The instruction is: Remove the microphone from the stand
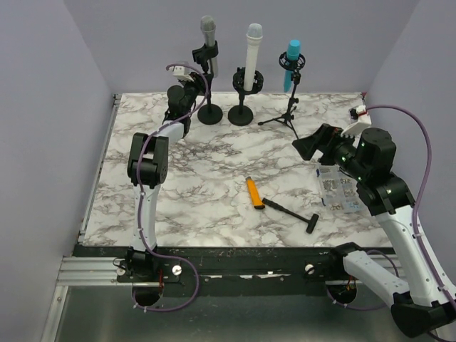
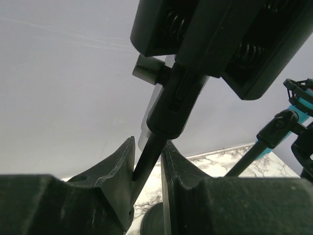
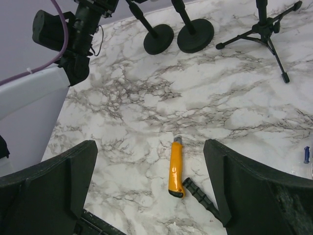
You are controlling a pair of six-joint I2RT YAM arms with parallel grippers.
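At the back of the marble surface (image 1: pixel 214 178), three microphone stands form a row. The left arm reaches to the leftmost stand (image 1: pixel 210 114), while the right arm sits well apart over the surface. The task looks barely begun. The grey microphone (image 1: pixel 208 35) is upright in the clip at the top of that stand, not yet lifted out. It has a silver mesh head and a smooth grey body. The left claw (image 2: pixel 148 156) is clenched on the stand's thin black pole, just below the clip. The right claw (image 3: pixel 149 161) is spread wide, holding nothing.
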